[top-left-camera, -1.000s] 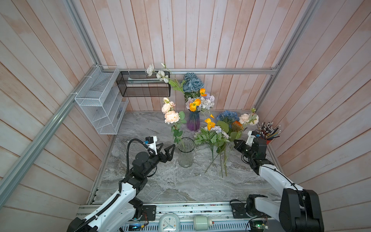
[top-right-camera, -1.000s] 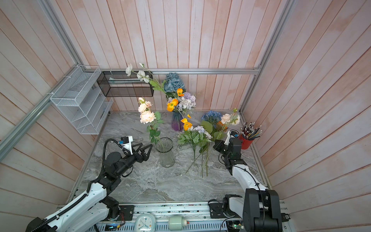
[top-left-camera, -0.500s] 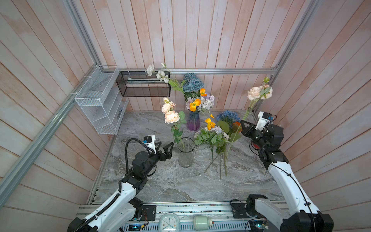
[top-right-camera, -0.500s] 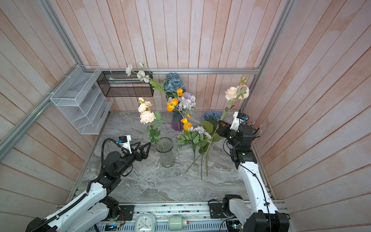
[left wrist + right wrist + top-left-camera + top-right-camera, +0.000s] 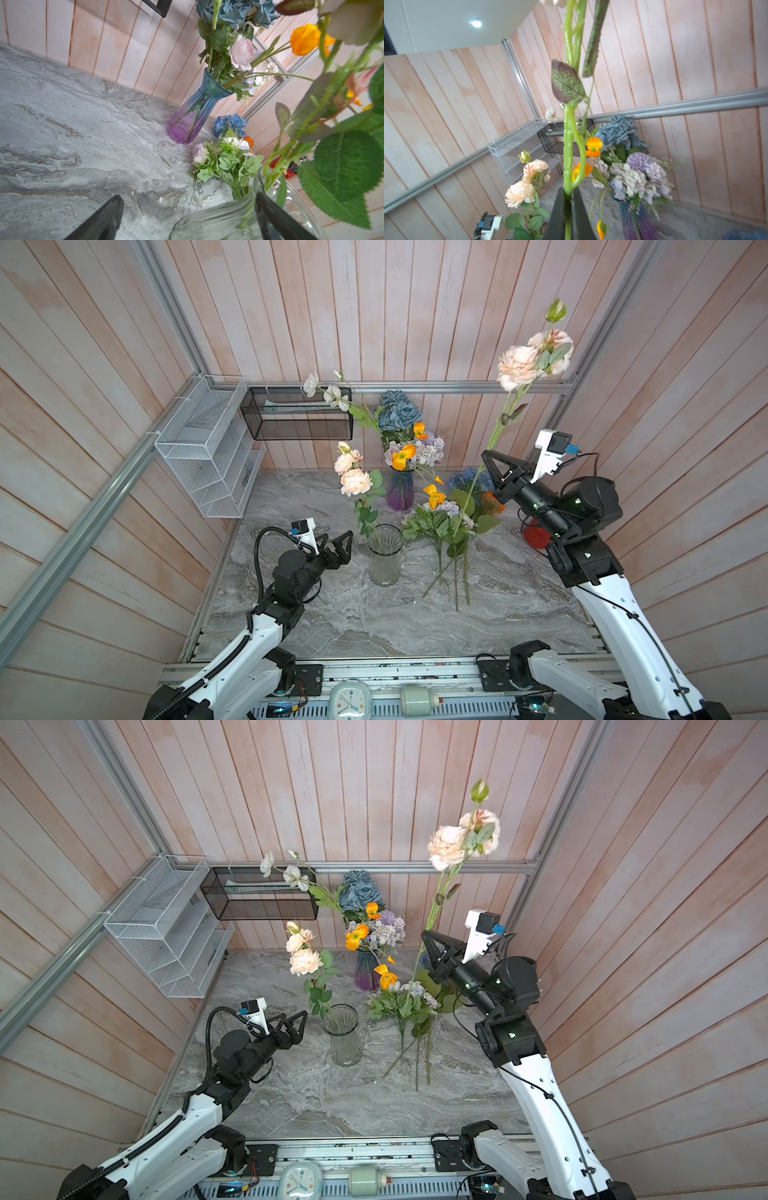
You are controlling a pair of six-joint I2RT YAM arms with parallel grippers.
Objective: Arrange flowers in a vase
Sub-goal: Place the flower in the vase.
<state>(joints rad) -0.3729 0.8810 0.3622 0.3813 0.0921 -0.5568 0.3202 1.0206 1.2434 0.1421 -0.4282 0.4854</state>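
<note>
Nearest you, a round white clock (image 5: 349, 700) lies on the aluminium rail (image 5: 415, 674) at the front edge. Beyond it your left hand (image 5: 347, 546) sits low over the grey-veined marble table (image 5: 332, 622), its black triangular fingers spread wide, just beside the clear glass vase (image 5: 385, 562). In the left wrist view one finger (image 5: 274, 220) overlaps the vase's ribbed wall; you cannot tell whether it touches. That vase stands upright, flared at the lip, and holds one leafy stem of ruffled peach roses (image 5: 355, 482).

To its right a loose bunch (image 5: 440, 522) of white and lilac sprigs with toothed green leaves lies on the table, thin stems pointing toward you. Your right hand (image 5: 568, 193) is raised above it, fingers pressed together on the smooth green stem of a second peach rose spray (image 5: 517, 364), whose blooms and closed bud stand high against the pale wall planks (image 5: 415, 302).

Farther back, bright blue hydrangea (image 5: 467, 480) and an orange bloom (image 5: 492, 504) lie near a red cup (image 5: 536, 536). A fluted vase (image 5: 400, 493), blue fading to purple, stands by the back wall, packed with dusty-blue roses (image 5: 397, 410), orange poppies (image 5: 404, 455), lilac heads (image 5: 432, 445) and white blossoms (image 5: 328, 393). On the walls hang a black mesh basket (image 5: 297, 419) and a white wire rack (image 5: 203, 456).
</note>
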